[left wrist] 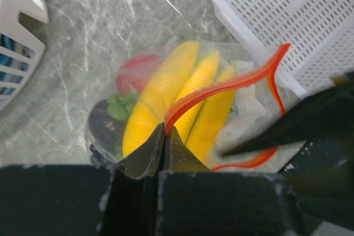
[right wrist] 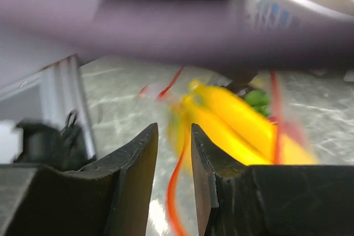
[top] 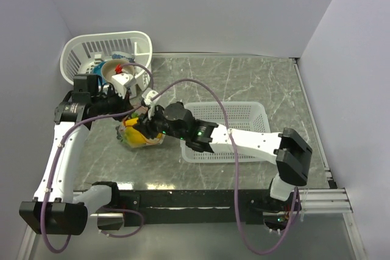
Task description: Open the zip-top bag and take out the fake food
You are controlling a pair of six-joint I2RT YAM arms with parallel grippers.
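Left pincer (left wrist: 166, 130): closed tight on the orange-red zip strip (left wrist: 221, 87). No gap is seen between its black fingers, and the strip is drawn out of the tips towards 2 o'clock in the left wrist view.
Right pincer (right wrist: 174, 136): held narrowly open, its two black fingers parted by a slim gap. A blurred run of the strip is seen inside that gap. Whether either pad is touched by it cannot be told.
Clear limp plastic zip-top bag (top: 141, 135): held up by its strip over the grey marbled desk (top: 244, 83), at 9 o'clock from the white rectangular mesh basket (top: 244, 120) and just beside its short wall. Both pincers are gathered over it.
Bag mouth: seen parted, with one lip of the strip lifted and the other also well above the desk.
Fake food: all kept inside the bag. The yellow plastic banana bunch (left wrist: 166, 87) is seen in the middle, the pink-red toy dragon fruit (left wrist: 135, 70) at its 10 o'clock, and the green toy piece (left wrist: 119, 106) at its 8 o'clock.
White round mesh basket (top: 106, 53): placed at 11 o'clock on the desk, with a tan bowl (top: 116, 68) held in it.
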